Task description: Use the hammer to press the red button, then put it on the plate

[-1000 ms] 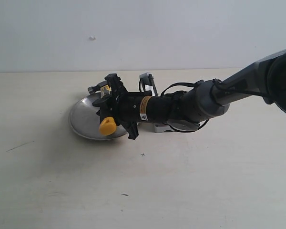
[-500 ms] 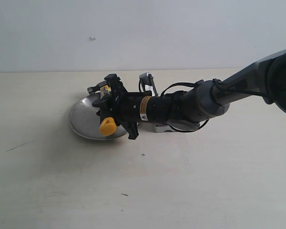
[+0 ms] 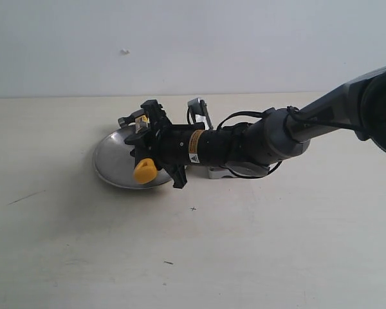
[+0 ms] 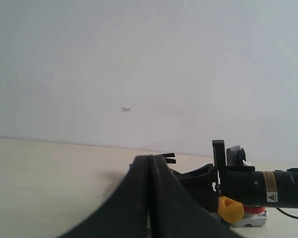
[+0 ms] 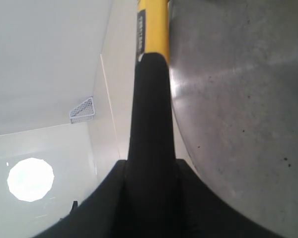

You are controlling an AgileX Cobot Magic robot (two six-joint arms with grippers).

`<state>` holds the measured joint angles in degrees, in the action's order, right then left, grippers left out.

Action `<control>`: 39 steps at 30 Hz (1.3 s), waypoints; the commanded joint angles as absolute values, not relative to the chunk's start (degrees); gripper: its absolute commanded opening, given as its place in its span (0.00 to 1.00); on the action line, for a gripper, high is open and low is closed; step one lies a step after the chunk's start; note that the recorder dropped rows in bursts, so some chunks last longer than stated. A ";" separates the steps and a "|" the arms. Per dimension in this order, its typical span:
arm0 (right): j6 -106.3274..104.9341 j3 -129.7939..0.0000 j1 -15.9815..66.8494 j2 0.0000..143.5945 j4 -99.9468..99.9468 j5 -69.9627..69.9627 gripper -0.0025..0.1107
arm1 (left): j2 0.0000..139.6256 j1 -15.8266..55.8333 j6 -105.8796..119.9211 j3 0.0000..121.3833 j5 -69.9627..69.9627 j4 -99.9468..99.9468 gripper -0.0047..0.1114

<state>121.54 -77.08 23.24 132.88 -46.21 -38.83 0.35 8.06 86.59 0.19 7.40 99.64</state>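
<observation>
The right arm [image 3: 270,138] enters from 3 o'clock and stretches nearly level toward 9 o'clock, its right hand [image 3: 147,138] clamped on the hammer [image 3: 145,170]. The left hand [image 4: 150,171] has its fingers pressed flat together.

Exterior view, clock set on the counter [image 3: 193,257]:

- Plate [image 3: 112,161] on the counter at 9 o'clock from the middle; wall behind everything at 12.
- Button [image 3: 217,172] on the counter at 3 o'clock of the plate, just beside its rim and mostly hidden under the right arm [image 3: 270,138].
- Arm comes in from 2–3 o'clock and crosses over the button.
- Right hand [image 3: 148,138] is over the plate's 3 o'clock side.
- Hammer [image 3: 145,170] is in the hand, lying 12 to 6 above the plate: head toward 12, handle end toward 6. Contact with the plate cannot be told.
</observation>
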 commanded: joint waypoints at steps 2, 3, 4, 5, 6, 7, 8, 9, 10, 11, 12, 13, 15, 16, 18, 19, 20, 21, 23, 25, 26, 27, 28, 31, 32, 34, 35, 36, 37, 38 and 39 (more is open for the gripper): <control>121.22 -78.08 23.31 131.91 -46.42 -41.88 0.25 | 0.00 8.00 86.45 0.00 7.33 99.95 0.04; 121.19 -78.08 23.31 131.91 -46.42 -41.88 0.25 | 0.00 8.00 86.45 0.00 7.33 99.95 0.04; 121.07 -78.08 23.31 131.91 -46.42 -41.77 0.26 | 0.00 8.00 86.45 0.00 7.33 99.95 0.04; 121.07 -78.08 23.31 131.91 -46.42 -41.77 0.27 | 0.00 8.00 86.45 0.00 7.33 99.95 0.04; 121.07 -78.08 23.31 131.91 -46.42 -41.77 0.28 | 0.00 8.00 86.45 0.00 7.33 99.95 0.04; 121.07 -78.08 23.31 131.91 -46.42 -41.77 0.32 | 0.00 8.00 86.45 0.00 7.33 99.95 0.04; 121.07 -78.08 23.31 131.91 -46.42 -41.87 0.35 | 0.00 8.00 86.45 0.00 7.33 99.95 0.04; 121.07 -78.08 23.31 131.91 -46.42 -41.99 0.41 | 0.00 8.00 86.45 0.00 7.33 99.95 0.04; 121.07 -78.08 23.31 131.91 -46.42 -42.13 0.44 | 0.00 8.00 86.45 0.00 7.33 99.95 0.04; 120.82 -78.08 23.31 131.91 -46.42 -42.36 0.46 | 0.00 8.00 86.45 0.00 7.33 99.95 0.04; 120.66 -78.08 23.31 131.91 -46.42 -42.47 0.48 | 0.00 8.00 86.45 0.00 7.33 99.95 0.04; 120.66 -78.08 23.31 131.91 -46.42 -42.61 0.50 | 0.00 8.00 86.45 0.00 7.33 99.95 0.04; 120.66 -78.08 23.31 131.91 -46.71 -43.40 0.51 | 0.00 8.00 86.45 0.00 7.33 99.95 0.04; 120.66 -78.08 23.31 131.91 -47.13 -43.48 0.51 | 0.00 8.00 86.45 0.00 7.33 99.95 0.04; 120.66 -78.08 23.31 131.91 -47.66 -44.05 0.51 | 0.00 8.00 86.45 0.00 7.33 99.95 0.04; 120.66 -78.08 23.31 131.91 -48.32 -44.41 0.51 | 0.00 8.00 86.45 0.00 7.33 99.95 0.04; 121.00 -78.08 23.31 131.91 -48.89 -44.54 0.51 | 0.00 8.00 86.45 0.00 7.33 99.95 0.04; 121.12 -78.08 23.31 131.91 -49.80 -44.79 0.51 | 0.00 8.00 86.45 0.00 7.33 99.95 0.04; 121.26 -78.08 23.31 131.91 -51.30 -44.79 0.51 | 0.00 8.00 86.45 0.00 7.33 99.95 0.04; 121.26 -78.08 23.31 131.91 -52.93 -44.53 0.51 | 0.00 8.00 86.45 0.00 7.33 99.95 0.04; 121.26 -78.08 23.31 131.91 -53.57 -44.07 0.51 | 0.00 8.00 86.45 0.00 7.33 99.95 0.04; 121.26 -78.08 23.31 131.91 -53.99 -43.78 0.51 | 0.00 8.00 86.45 0.00 7.33 99.95 0.04; 121.26 -78.08 23.31 131.91 -54.58 -43.68 0.51 | 0.00 8.00 86.45 0.00 7.33 99.95 0.04; 121.41 -78.08 23.31 131.91 -56.62 -42.55 0.51 | 0.00 8.00 86.45 0.00 7.33 99.95 0.04; 121.41 -78.08 23.31 131.91 -57.42 -42.06 0.51 | 0.00 8.00 86.45 0.00 7.33 99.95 0.04; 121.41 -78.08 23.31 131.81 -58.69 -41.32 0.51 | 0.00 8.00 86.45 0.00 7.33 99.95 0.04; 121.41 -78.08 23.31 131.70 -58.84 -40.86 0.51 | 0.00 8.00 86.45 0.00 7.33 99.95 0.04; 121.41 -78.08 23.31 131.60 -59.25 -40.25 0.51 | 0.00 8.00 86.45 0.00 7.33 99.95 0.04; 121.41 -78.08 23.31 131.46 -59.56 -39.32 0.51 | 0.00 8.00 86.45 0.00 7.33 99.95 0.04; 121.41 -78.08 23.31 131.19 -60.33 -38.53 0.51 | 0.00 8.00 86.45 0.00 7.33 99.95 0.04; 121.41 -78.08 23.31 130.91 -60.74 -37.17 0.51 | 0.00 8.00 86.45 0.00 7.33 99.95 0.04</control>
<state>121.53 -77.54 23.24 132.56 -59.62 -38.65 0.35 8.06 86.59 0.19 7.40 99.64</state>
